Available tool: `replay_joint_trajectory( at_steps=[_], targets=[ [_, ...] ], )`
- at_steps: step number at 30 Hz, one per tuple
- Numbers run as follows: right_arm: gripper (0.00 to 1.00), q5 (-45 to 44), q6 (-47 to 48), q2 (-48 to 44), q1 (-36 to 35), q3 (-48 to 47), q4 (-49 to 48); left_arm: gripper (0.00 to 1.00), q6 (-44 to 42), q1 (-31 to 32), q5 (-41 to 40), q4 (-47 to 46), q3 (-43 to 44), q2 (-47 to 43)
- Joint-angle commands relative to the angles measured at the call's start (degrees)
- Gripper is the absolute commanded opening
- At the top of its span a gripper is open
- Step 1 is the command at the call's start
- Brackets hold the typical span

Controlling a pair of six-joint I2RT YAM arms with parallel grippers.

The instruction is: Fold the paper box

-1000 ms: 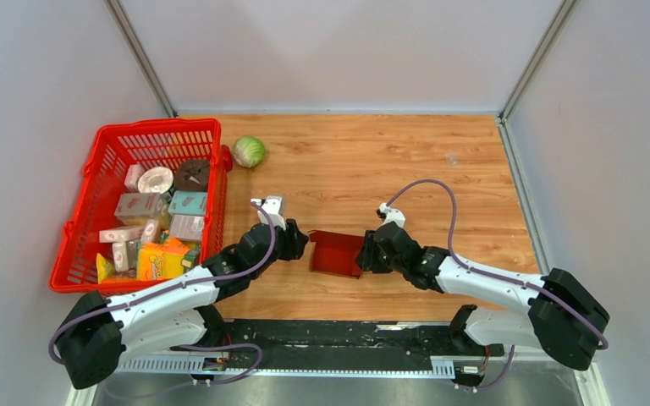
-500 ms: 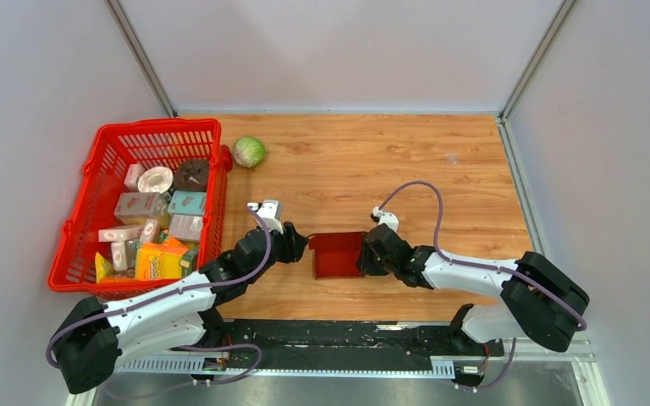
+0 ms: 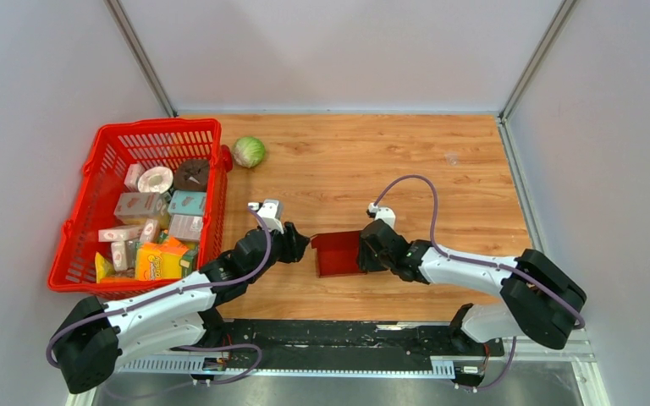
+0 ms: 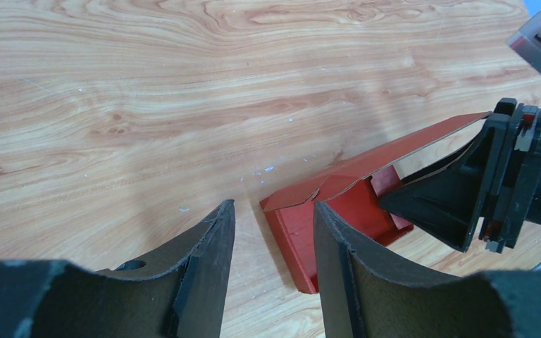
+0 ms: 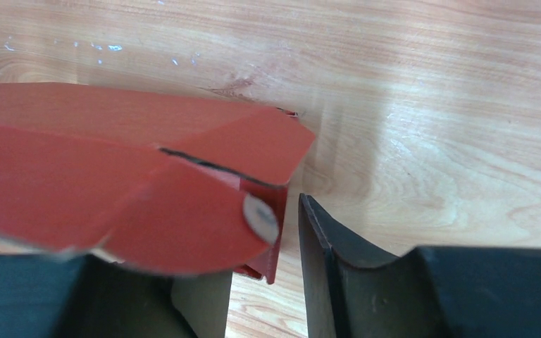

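The paper box (image 3: 337, 252) is a dark red, partly folded tray on the wood table, between my two grippers. My left gripper (image 3: 302, 245) is open and empty just left of it. In the left wrist view the left gripper (image 4: 273, 211) points at the box's (image 4: 338, 218) near corner, with a raised long flap behind. My right gripper (image 3: 364, 250) is at the box's right wall. In the right wrist view the right gripper (image 5: 264, 278) is open and straddles that wall (image 5: 276, 232). A loose red flap (image 5: 148, 211) hides most of its left finger.
A red mesh basket (image 3: 159, 124) full of small grocery cartons stands at the left. A green cabbage (image 3: 249, 151) lies behind it to the right. Grey walls close the table at the back and on both sides.
The box has turned from a tilted lie to square and shifted slightly away. My right gripper moved down slightly. My left arm has barely moved.
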State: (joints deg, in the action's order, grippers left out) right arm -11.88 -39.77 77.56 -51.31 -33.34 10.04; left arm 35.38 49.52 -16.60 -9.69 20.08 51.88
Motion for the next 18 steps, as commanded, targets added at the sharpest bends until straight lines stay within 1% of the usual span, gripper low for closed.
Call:
replay_joint_trajectory(
  at_steps=[1, 11, 15, 18],
  targets=[
    [0.40, -2.4, 1.6, -3.1, -0.4, -3.0, 2.1, 0.53, -1.3, -0.1, 0.5, -2.8, -0.3, 0.2],
    [0.34, -2.1, 2.2, -3.6, -0.3, -2.2, 1.2, 0.53, -1.3, -0.1, 0.8, -2.9, -0.3, 0.3],
    [0.30, -2.1, 2.9, -1.8, -0.3, -1.8, -1.0, 0.53, -1.3, -0.1, 0.8, -2.9, -0.3, 0.6],
    [0.25, -2.3, 3.5, 0.0, -0.2, -1.8, -2.0, 0.52, -1.3, -0.1, 0.9, -2.8, -0.1, 0.6]
  ],
)
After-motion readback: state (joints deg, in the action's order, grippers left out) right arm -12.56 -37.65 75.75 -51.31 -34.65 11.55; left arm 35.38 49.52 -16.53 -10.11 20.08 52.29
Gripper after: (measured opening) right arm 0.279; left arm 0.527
